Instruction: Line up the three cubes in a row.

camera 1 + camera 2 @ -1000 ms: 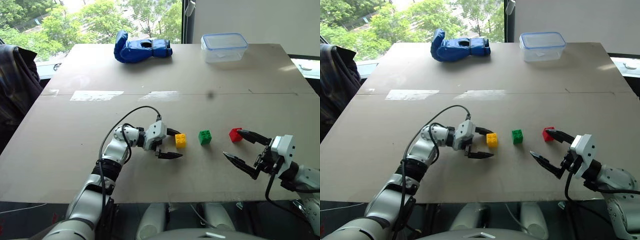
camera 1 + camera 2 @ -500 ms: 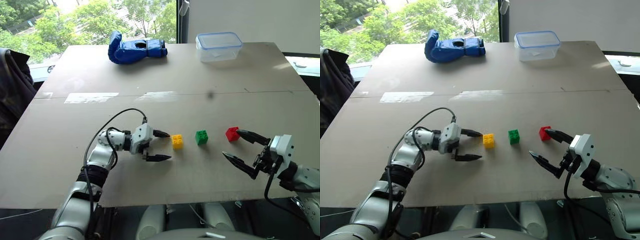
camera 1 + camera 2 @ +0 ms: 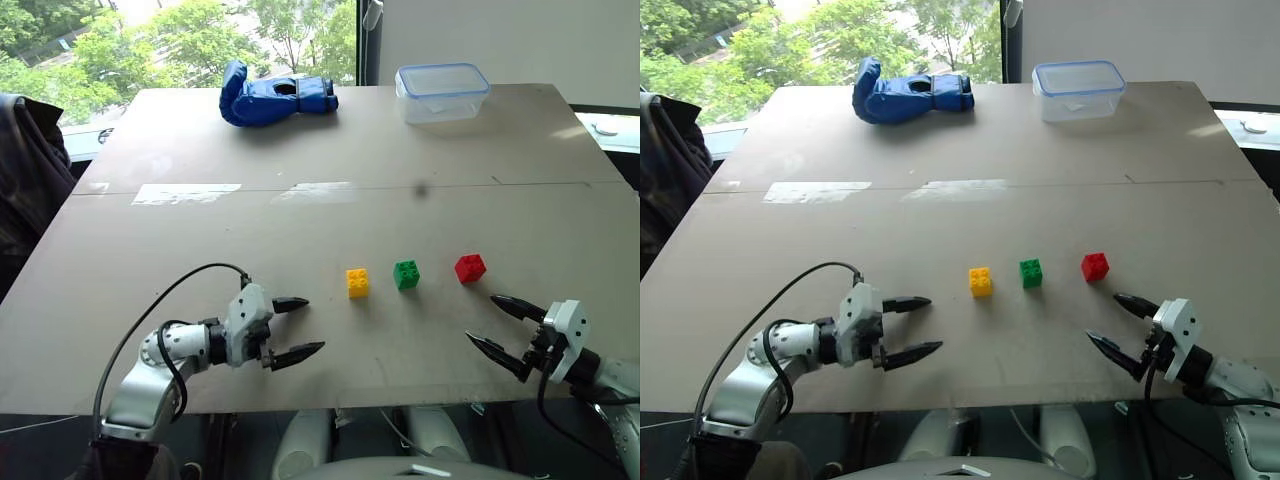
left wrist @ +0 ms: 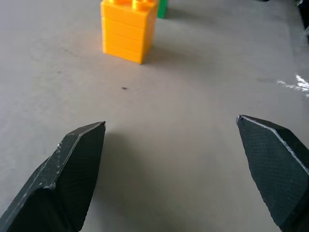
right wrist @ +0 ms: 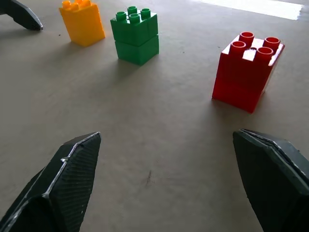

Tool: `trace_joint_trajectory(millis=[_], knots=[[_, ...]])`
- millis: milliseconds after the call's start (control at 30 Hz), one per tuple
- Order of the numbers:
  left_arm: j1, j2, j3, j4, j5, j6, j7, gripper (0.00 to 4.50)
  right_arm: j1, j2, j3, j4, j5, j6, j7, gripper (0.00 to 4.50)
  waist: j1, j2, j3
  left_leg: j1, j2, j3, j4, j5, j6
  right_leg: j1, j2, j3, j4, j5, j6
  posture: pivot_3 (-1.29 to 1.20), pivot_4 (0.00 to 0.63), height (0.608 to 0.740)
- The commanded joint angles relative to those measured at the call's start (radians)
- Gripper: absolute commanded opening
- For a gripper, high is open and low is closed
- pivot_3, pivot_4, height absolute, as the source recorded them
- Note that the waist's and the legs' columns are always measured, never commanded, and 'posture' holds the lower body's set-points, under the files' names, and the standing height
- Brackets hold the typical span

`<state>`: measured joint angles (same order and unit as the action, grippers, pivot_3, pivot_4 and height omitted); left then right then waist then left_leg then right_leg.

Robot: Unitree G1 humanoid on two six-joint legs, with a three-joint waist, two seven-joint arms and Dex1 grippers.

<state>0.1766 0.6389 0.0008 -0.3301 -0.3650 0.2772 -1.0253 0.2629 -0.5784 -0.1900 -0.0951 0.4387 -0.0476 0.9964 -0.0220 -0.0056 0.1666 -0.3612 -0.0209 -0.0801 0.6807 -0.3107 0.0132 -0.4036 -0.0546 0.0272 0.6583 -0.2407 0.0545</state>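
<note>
On the cardboard table [image 3: 150,240], the yellow cube [image 3: 357,282], green cube [image 3: 406,273] and red cube [image 3: 469,267] stand in a row, between and beyond the left gripper [image 3: 293,328] and right gripper [image 3: 505,328], both spread wide, holding nothing.

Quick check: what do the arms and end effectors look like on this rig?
Both arms are silver-grey with black joint segments. Each white-bodied end effector, left and right, has two pointed black fingers with a finely textured inner face. A loose black cable loops over the left forearm.

Yellow cube [image 3: 357,282], green cube [image 3: 406,273], red cube [image 3: 470,268] mid-frame; blue glove [image 3: 277,94] upper left; clear blue-rimmed box [image 3: 443,92] upper right; plain tan table [image 3: 300,150].
</note>
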Motion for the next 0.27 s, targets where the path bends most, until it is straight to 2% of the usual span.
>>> trace_joint_trajectory(millis=[33, 267], knots=[[0.097, -0.033, 0.014, -0.146, 0.028, 0.067, 0.155, 4.46, -0.038, -0.008, -0.003, 0.069, -0.008, -0.052, 0.043, 4.5, 0.005, 0.001, 0.0, 0.0, 0.0, 0.0, 0.0, 0.0, 0.0, 0.0, 0.0, 0.0, 0.0, 0.0, 0.0, 0.0, 0.15, 0.74], [0.2, -0.079, -0.017, -0.199, 0.037, 0.057, 0.246, 4.46, -0.052, -0.018, -0.007, 0.114, -0.007, -0.074, 0.079, 4.5, 0.011, 0.002, -0.001, 0.001, 0.0, 0.002, 0.0, 0.0, 0.0, 0.0, 0.002, -0.002, 0.0, 0.0, 0.0, 0.0, 0.15, 0.74]])
